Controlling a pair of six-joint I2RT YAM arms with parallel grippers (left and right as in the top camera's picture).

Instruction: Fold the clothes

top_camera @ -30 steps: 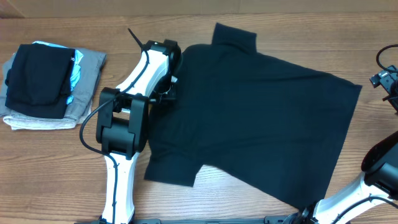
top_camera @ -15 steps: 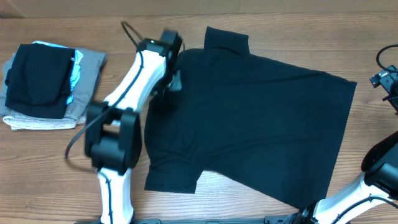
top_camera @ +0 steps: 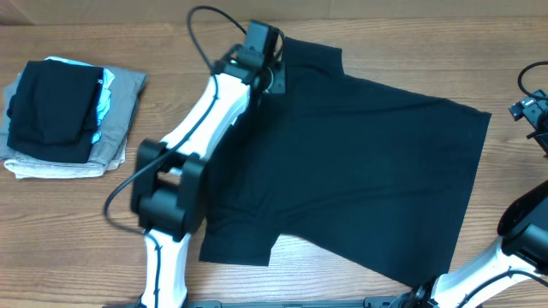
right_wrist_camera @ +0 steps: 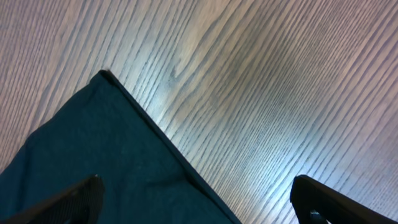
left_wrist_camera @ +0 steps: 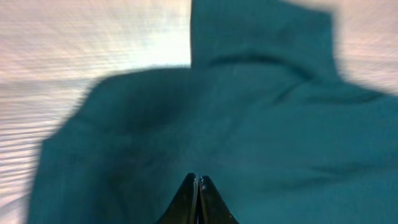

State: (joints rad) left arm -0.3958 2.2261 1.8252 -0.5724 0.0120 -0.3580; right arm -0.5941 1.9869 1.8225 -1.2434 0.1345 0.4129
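Left pincer (left_wrist_camera: 199, 182), fingertips pressed together, hangs over the upper left part of the black T-shirt (top_camera: 360, 162), near one sleeve; blur hides whether it pinches fabric. Right pincer (right_wrist_camera: 196, 202) is spread wide above the shirt's right corner and the bare wooden table (right_wrist_camera: 280, 74). The shirt lies spread flat mid-table; folded garments (top_camera: 68, 111) are stacked at the left.

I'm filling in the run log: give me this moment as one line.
T-shirt: spread flat, unfolded | left gripper: shut, over shirt near sleeve | right gripper: open, above shirt corner
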